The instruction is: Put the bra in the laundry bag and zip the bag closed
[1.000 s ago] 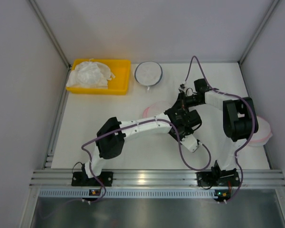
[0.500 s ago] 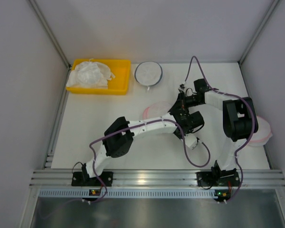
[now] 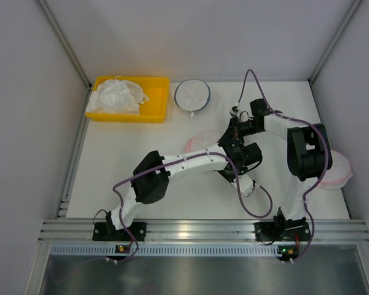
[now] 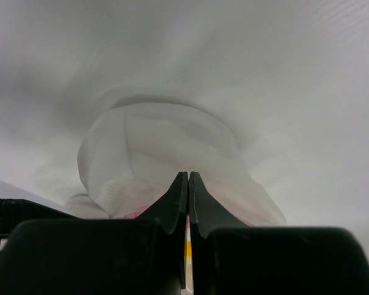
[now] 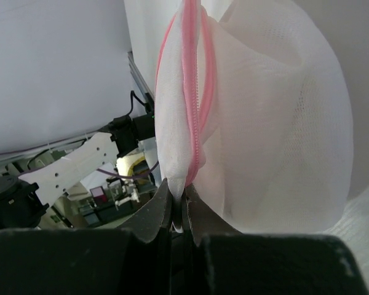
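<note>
The laundry bag (image 3: 200, 140), white mesh with a pink rim, lies mid-table, half hidden under both wrists. My right gripper (image 5: 178, 184) is shut on the bag's (image 5: 277, 123) edge beside the pink zip (image 5: 190, 92); it shows from above as the right gripper (image 3: 235, 126). My left gripper (image 4: 189, 175) is shut against the bulging bag (image 4: 160, 153), with a thin strip of it pinched between the jaws; seen from above, the left gripper (image 3: 232, 144) is at the bag's right side. Soft white fabric like the bra (image 3: 117, 95) is heaped in the yellow bin. What is inside the bag is hidden.
The yellow bin (image 3: 157, 101) stands at the back left. A round white bag with a dark rim (image 3: 192, 94) lies beside it. Another pink-rimmed bag (image 3: 338, 171) sits at the right edge behind the right arm. Frame posts and walls enclose the table.
The left gripper has closed from part open to shut on the bag. The left arm's elbow has shifted right and the wrist has settled against the bag. The right gripper has kept its grip.
</note>
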